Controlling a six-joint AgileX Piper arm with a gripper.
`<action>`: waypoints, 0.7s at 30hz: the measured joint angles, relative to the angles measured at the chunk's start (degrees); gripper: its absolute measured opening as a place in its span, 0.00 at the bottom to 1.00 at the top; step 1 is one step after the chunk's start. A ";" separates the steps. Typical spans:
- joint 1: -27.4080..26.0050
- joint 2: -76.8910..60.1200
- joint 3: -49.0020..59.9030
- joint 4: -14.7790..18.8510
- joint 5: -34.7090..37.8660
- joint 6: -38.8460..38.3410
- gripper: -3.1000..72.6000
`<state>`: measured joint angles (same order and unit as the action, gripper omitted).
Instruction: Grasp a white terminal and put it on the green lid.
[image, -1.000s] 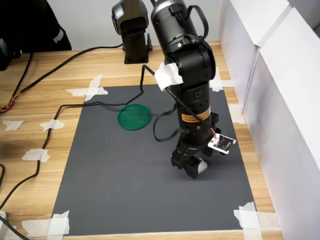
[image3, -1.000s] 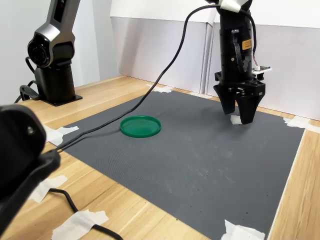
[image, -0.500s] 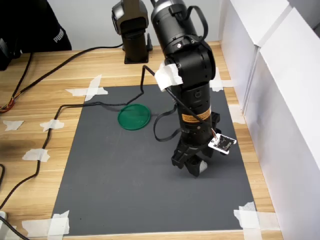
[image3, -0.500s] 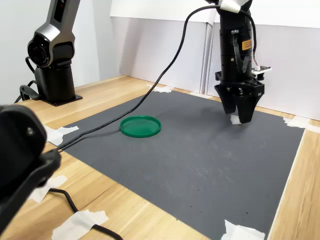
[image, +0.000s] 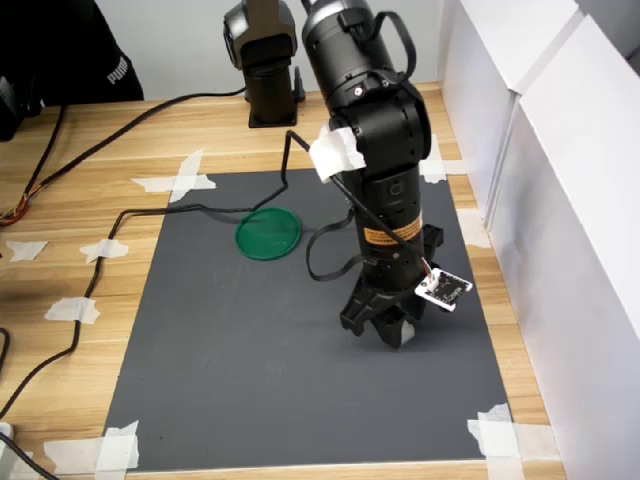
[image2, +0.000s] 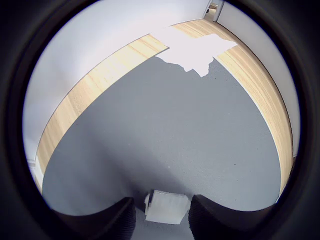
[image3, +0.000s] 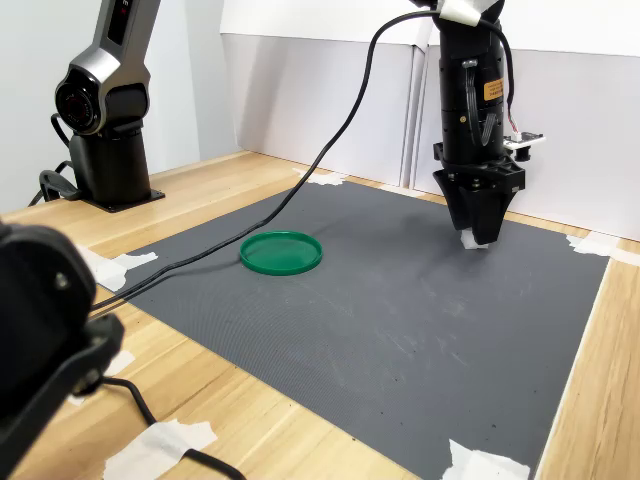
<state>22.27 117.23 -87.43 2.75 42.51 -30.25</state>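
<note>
The white terminal (image2: 167, 206) is a tiny blocky piece that sits between my two dark fingers (image2: 102, 220) in the wrist view. My gripper (image: 393, 332) points straight down at the dark mat (image: 250, 350) on the first exterior view's right side, closing on the terminal (image3: 470, 241) at mat level. Only a sliver of white shows at the fingertips in both exterior views. The green lid (image: 268, 233) lies flat on the mat, well apart from the gripper (image3: 478, 238), toward the second exterior view's left, with nothing on it (image3: 281, 252).
A black cable (image: 200, 208) runs across the mat past the lid. White tape strips (image: 497, 435) hold the mat's corners. White panels (image: 560, 200) stand close on the first exterior view's right. An arm base (image3: 110, 150) stands at the back, and a dark blurred object (image3: 45, 330) fills the second exterior view's near left.
The fingers have drawn together around the white terminal, from spread open to partly closed. The arm has hardly moved otherwise.
</note>
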 joint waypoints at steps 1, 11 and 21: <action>0.00 0.29 0.00 0.00 0.01 0.02 0.64; -0.05 0.72 -0.33 -0.54 -0.02 0.41 0.44; -0.05 -1.10 -0.33 -0.20 0.54 0.36 0.43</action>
<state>22.21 116.12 -87.75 2.55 43.05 -29.90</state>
